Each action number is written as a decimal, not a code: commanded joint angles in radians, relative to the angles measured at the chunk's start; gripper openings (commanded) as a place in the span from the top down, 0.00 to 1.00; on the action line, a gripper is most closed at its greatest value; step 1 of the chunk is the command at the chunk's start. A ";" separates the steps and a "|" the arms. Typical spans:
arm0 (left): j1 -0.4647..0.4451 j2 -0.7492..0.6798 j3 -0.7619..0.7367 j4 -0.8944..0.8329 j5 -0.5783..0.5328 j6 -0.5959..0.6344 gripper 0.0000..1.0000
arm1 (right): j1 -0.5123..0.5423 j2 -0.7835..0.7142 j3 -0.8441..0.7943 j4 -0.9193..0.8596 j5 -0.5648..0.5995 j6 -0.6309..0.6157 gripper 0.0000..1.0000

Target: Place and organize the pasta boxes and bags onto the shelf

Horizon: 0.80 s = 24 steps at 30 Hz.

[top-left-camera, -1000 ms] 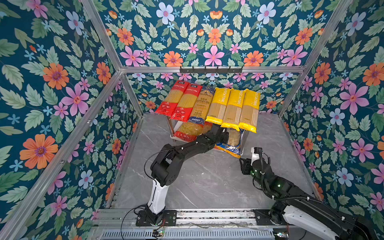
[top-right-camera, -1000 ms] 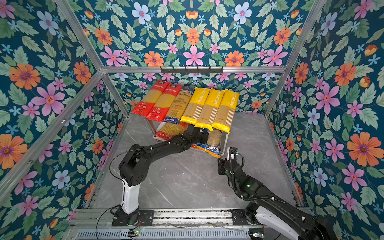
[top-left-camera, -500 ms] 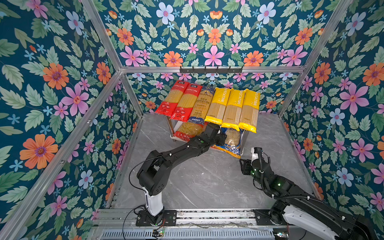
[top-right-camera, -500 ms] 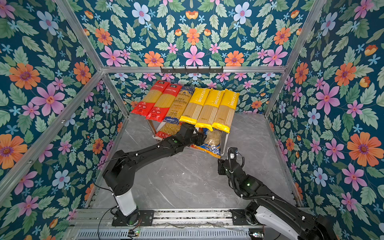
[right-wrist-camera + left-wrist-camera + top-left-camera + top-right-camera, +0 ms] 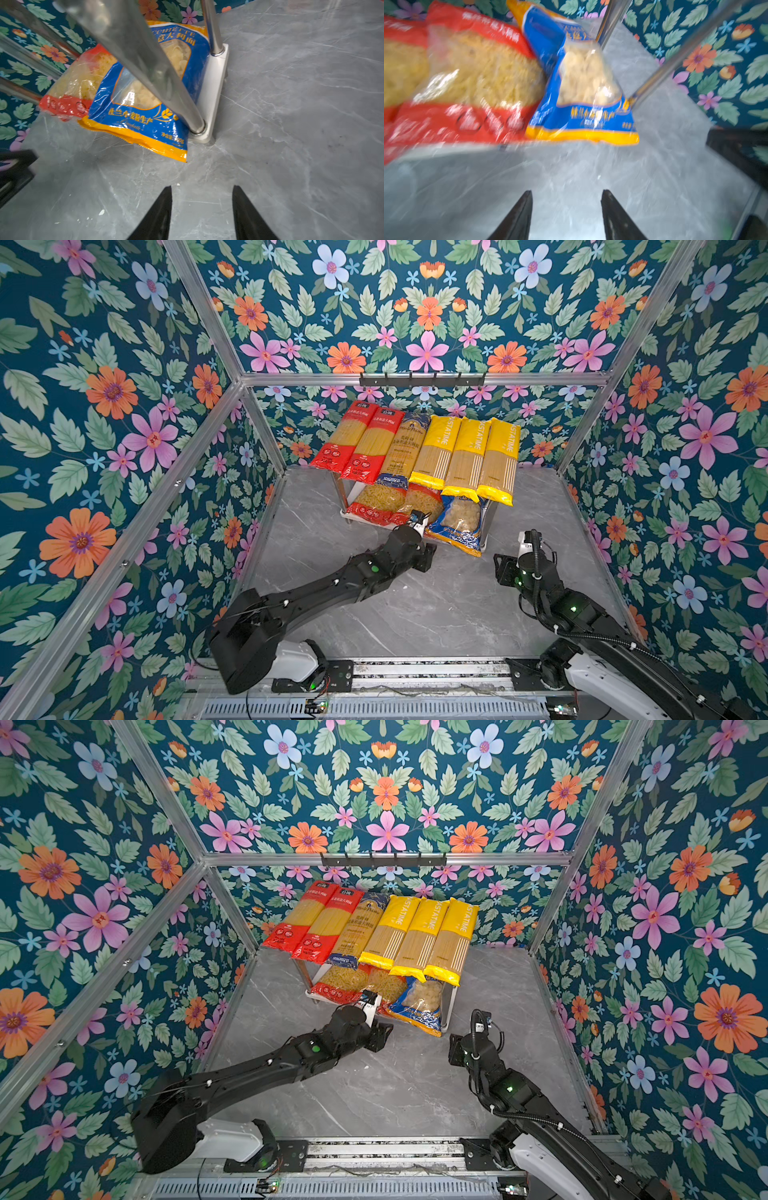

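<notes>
Lying across the shelf (image 5: 216, 83) top in both top views: six spaghetti packs (image 5: 415, 448). Lower tier: two macaroni bags (image 5: 376, 499), shells bag (image 5: 143, 126) overhanging the front edge. Wrist views alone show left jaws and right jaws parted, empty, above the bench (image 5: 415, 605), short of the shelf.

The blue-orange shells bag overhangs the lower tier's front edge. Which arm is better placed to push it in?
Probably left: the left gripper, jaws open, is close to the shells bag with nothing between. The right gripper stands farther off, and a chrome leg crosses its line.
</notes>
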 commanded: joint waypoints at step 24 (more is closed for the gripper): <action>0.652 -0.410 -0.705 0.837 -0.550 0.391 0.17 | -0.362 0.210 -0.279 0.793 0.281 -0.443 0.30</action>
